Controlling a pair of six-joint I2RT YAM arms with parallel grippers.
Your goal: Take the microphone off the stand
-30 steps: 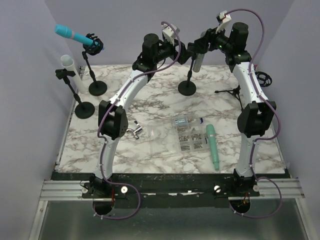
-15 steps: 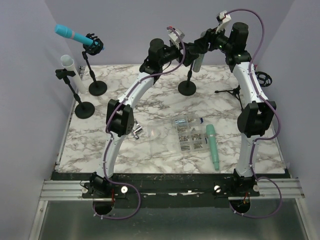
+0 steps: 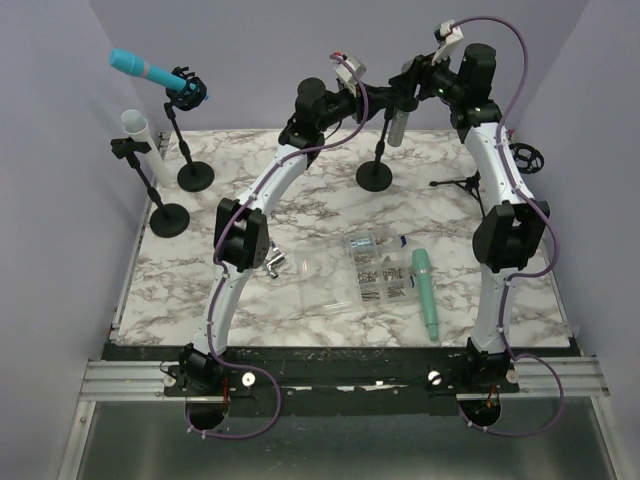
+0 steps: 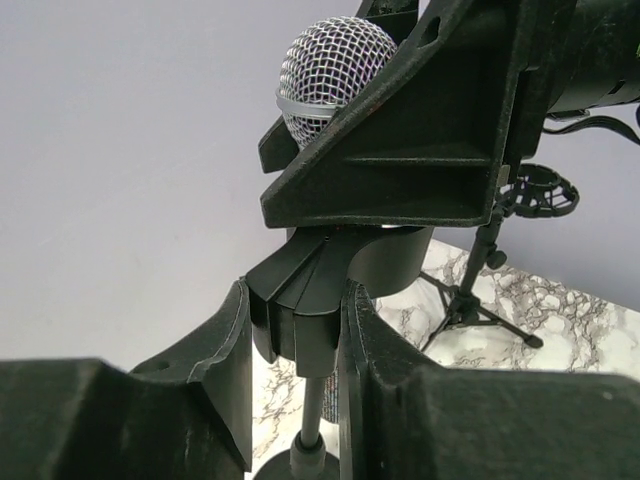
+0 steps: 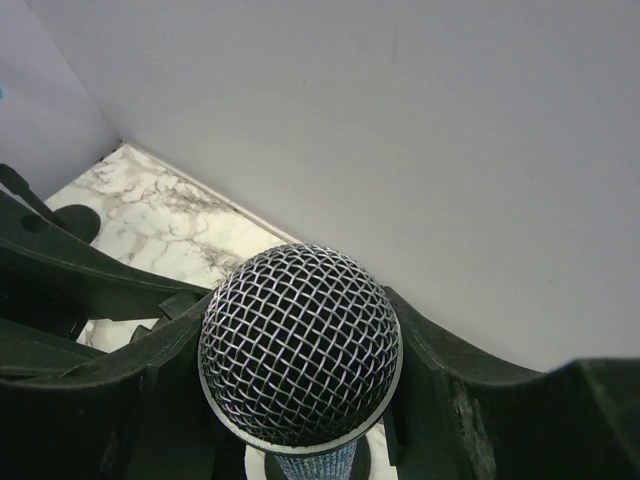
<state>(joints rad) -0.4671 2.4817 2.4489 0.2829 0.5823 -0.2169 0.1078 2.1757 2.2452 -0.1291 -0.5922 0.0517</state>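
Observation:
The microphone, with a silver mesh head and a glittery body, stands upright in the clip of a black stand at the back middle of the table. My right gripper is shut on the microphone just below the head, one finger on each side. In the left wrist view the mesh head shows above the right gripper's black finger. My left gripper is shut on the stand's black clip, with the thin pole below it. From above, both grippers meet at the top of the stand.
At the back left stand a teal microphone and a white one, each on its own stand. Another teal microphone lies beside a clear parts box. A tripod stand with a shock mount is at the right.
My left arm has swung right to the middle stand, and its gripper has gone from open to shut on the clip. The right arm has barely moved.

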